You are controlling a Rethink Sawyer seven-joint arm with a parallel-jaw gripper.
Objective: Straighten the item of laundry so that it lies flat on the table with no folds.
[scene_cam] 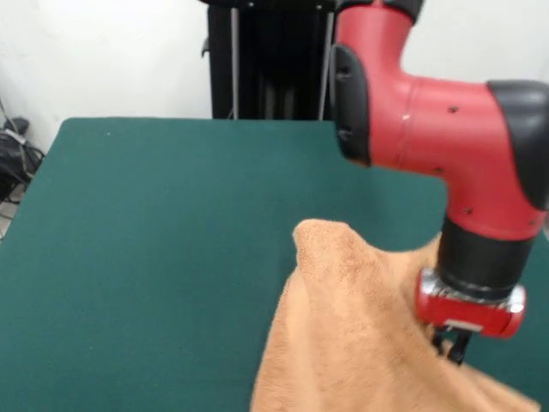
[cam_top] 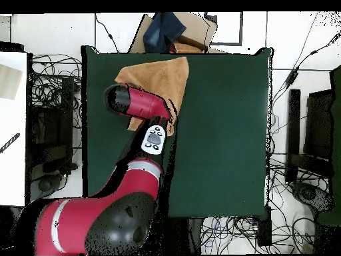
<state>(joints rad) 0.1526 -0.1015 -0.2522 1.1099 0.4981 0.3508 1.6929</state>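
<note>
Towel (scene_cam: 360, 343) lies mostly spread out, with a fold right beside my jaws (scene_cam: 452, 343), close to one edge of the desk (scene_cam: 171, 257). I cannot tell if they pinch it. A bad pull could drag it off

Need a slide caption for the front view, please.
Sawyer's gripper presses into the rumpled orange-tan towel on the green table.

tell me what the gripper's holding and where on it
Cannot be told. The gripper is down at the towel, which lies mostly spread out with a fold beside it, but a grip isn't visible.
</note>
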